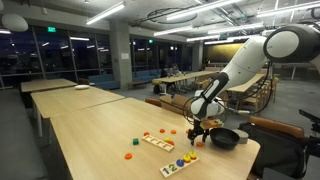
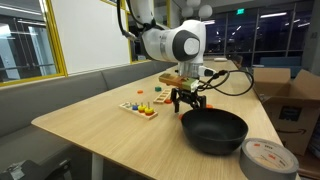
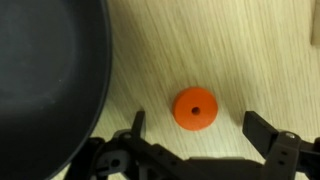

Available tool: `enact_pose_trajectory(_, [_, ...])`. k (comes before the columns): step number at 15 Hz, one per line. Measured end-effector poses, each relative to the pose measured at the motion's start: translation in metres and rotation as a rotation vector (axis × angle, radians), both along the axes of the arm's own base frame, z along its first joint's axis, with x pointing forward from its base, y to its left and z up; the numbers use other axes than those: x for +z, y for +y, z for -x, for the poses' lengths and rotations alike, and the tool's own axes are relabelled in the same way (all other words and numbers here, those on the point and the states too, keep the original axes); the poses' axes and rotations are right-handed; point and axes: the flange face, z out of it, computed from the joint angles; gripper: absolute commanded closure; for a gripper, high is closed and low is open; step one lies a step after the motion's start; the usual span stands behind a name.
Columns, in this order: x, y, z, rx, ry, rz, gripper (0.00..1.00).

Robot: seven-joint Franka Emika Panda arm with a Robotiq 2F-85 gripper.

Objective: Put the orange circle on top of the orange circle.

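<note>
The gripper (image 3: 195, 122) hangs with its jaws spread wide and nothing in them, straddling the orange disc (image 3: 195, 108), which lies flat on the wooden table (image 3: 250, 50) just beside the black bowl (image 3: 45, 80), clear of its rim. Here's the worry: the finger on the bowl's side sits close to that rim, so a straight drop could clip it and shove the bowl. The disc is low and flat, too. Close too high and the pads skate over it; close off-centre and it squirts toward the bowl. In an exterior view the peg board (image 2: 140, 108) with coloured pieces lies well away from the bowl, beyond the gripper, and a loose pinch could drop the disc on that carry.
</note>
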Motion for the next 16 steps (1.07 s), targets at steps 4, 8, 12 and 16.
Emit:
enact_pose_trajectory(4, [0.000, 0.002, 0.005, -0.026, -0.020, 0.011, 0.00])
enact_pose_trajectory(8, [-0.001, 0.002, 0.012, -0.048, -0.027, 0.017, 0.00])
enact_pose_trajectory(12, [-0.001, 0.001, 0.017, -0.062, -0.027, 0.020, 0.00])
enact_pose_trajectory(16, [-0.001, -0.001, 0.020, -0.066, -0.029, 0.028, 0.43])
